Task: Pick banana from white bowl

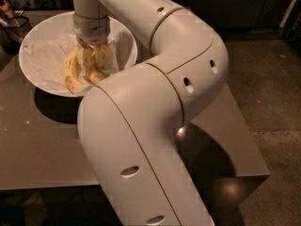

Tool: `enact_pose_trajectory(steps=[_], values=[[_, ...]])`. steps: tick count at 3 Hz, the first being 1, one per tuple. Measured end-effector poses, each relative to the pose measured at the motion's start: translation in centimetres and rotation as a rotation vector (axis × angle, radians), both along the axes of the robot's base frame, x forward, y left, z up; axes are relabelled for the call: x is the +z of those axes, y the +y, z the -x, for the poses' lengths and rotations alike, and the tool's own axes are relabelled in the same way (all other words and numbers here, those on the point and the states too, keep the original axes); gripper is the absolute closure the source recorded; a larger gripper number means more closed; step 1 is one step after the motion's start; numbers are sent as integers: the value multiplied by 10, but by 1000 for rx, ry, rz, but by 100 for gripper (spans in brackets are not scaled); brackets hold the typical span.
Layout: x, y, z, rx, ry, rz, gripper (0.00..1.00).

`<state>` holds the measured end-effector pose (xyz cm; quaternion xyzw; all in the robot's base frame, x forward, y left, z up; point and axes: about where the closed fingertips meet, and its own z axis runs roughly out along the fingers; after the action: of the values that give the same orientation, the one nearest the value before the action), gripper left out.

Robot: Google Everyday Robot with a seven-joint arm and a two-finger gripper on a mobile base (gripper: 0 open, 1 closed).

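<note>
Bowls: one white bowl [123,41], at the far-left corner of the bench [42,145].
Bananas: at least two made out, lying inside that bowl.
Gripper [91,62]: down in the bowl, right against the bananas; grip cannot be told.
</note>
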<state>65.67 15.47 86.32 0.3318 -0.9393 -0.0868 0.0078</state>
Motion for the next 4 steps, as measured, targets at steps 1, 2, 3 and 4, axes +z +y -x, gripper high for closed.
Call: enact_pose_trajectory(steps=[1, 2, 3, 4], values=[[0, 0, 0, 0, 0, 0, 100], [5, -3, 1, 28, -38, -26, 100], [23, -16, 17, 96, -73, -47, 100], [39, -35, 32, 156, -95, -58, 100]])
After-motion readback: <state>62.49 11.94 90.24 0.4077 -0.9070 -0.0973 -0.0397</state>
